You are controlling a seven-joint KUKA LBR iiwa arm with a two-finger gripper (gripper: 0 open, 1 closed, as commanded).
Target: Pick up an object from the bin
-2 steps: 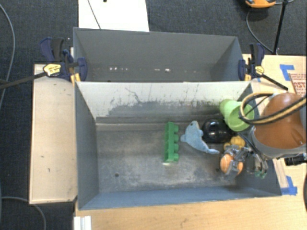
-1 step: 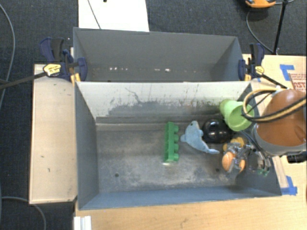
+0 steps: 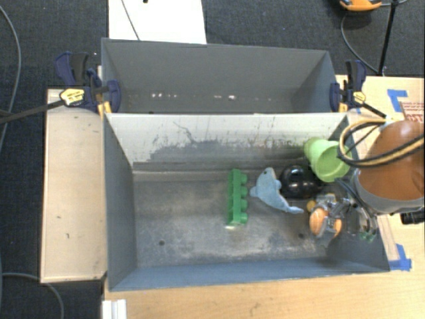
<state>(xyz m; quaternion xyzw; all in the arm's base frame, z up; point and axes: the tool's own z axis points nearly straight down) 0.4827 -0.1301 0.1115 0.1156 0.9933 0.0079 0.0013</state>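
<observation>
The grey metal bin (image 3: pixel 166 244) was the largest thing in view, with its few objects gathered on the right half of its floor. The robot arm (image 3: pixel 398 171), under its rounded orange cover and looped black cables, reached over the bin's right wall, well to the right of the green plastic building brick (image 3: pixel 237 197) that stood lengthwise near the middle of the floor.

The lime-green plastic cup (image 3: pixel 324 159) lay tipped on its side to the right of the green brick and farther back, against the rear wall and touching the arm's cables. The glossy black rounded object (image 3: pixel 297 182) sat right of the brick, just below the cup. The pale blue soft fish-shaped toy (image 3: pixel 271 191) lay just beside the brick on its right, its far end touching the black object.

The gripper (image 3: pixel 337 219) hung low, right of the brick and nearer the front wall. The small orange rounded object (image 3: pixel 318 222) lay right against it on the brick's side. Whether the gripper was open, closed or gripping that orange piece could not be told.
</observation>
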